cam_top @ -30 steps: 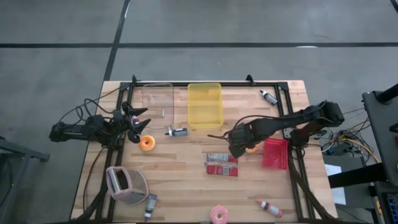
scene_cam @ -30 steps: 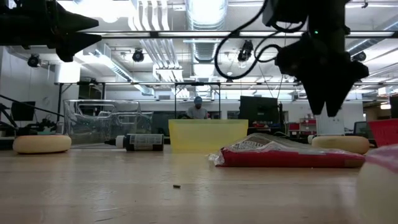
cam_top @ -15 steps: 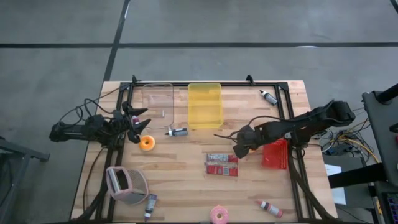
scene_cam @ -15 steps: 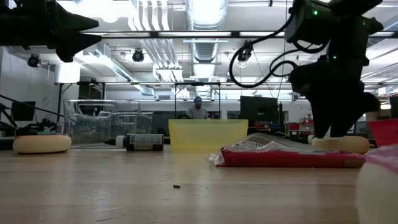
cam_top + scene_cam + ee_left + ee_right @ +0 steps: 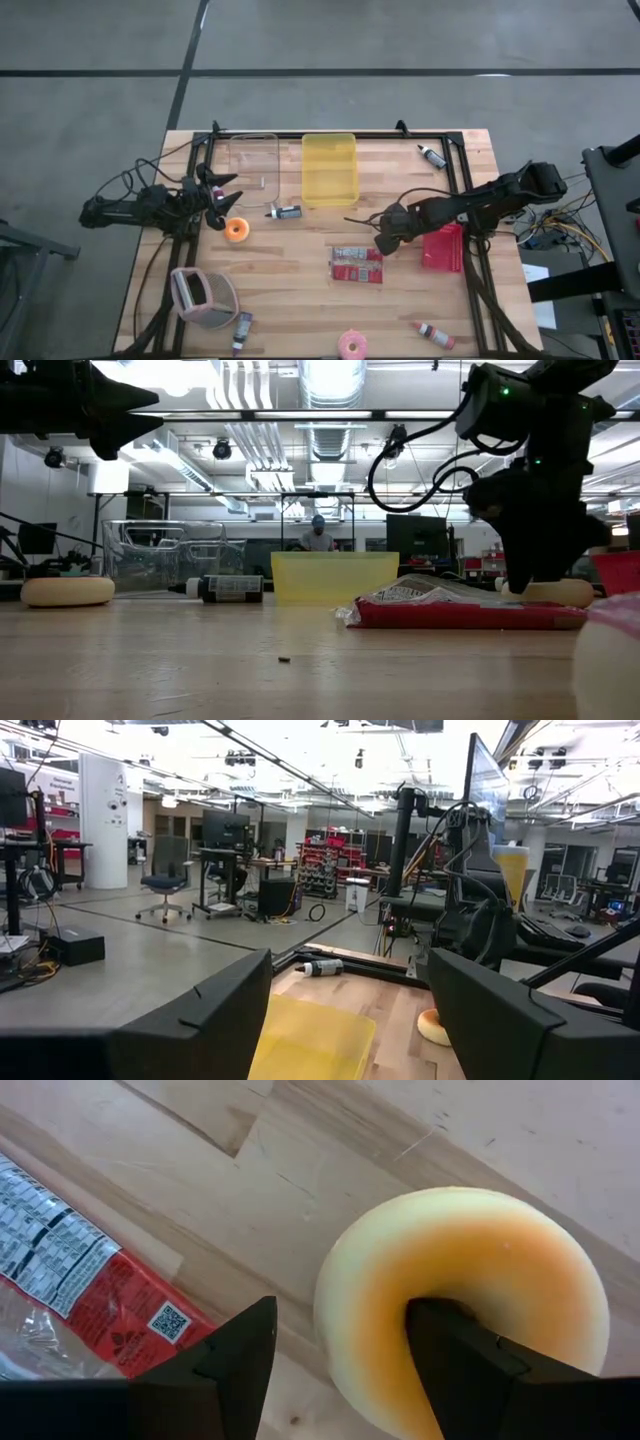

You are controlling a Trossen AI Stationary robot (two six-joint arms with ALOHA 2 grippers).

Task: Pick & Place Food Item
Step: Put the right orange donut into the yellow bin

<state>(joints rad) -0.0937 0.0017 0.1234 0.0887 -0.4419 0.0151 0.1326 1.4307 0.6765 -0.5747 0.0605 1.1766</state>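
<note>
A pale donut with an orange-tinted top (image 5: 470,1280) lies flat on the table right of the red snack packet (image 5: 357,265); it also shows in the low view (image 5: 560,592). My right gripper (image 5: 391,238) is down on it and open: one finger stands in the donut's hole, the other outside the ring on the packet's side. My left gripper (image 5: 222,200) is open and empty, held in the air at the table's left, above an orange donut (image 5: 237,229). My right gripper has one finger (image 5: 460,1350) down in the donut's hole, against the ring's inner wall (image 5: 400,1295). The other finger (image 5: 235,1355) stands outside the ring, a gap away from its outer side. The fingers come from above, pointing down. The donut lies flat on the table.
A yellow bin (image 5: 329,168) and a clear container (image 5: 253,155) stand at the far side. A red basket (image 5: 443,247) sits right of my right gripper. A pink donut (image 5: 352,345), small bottles (image 5: 435,334) and a pink-grey container (image 5: 205,297) lie near the front edge.
My right gripper has come down from above the table and shifted a little toward the right edge, settling over the pale donut with one finger in its hole. The donut has stayed in place.
</note>
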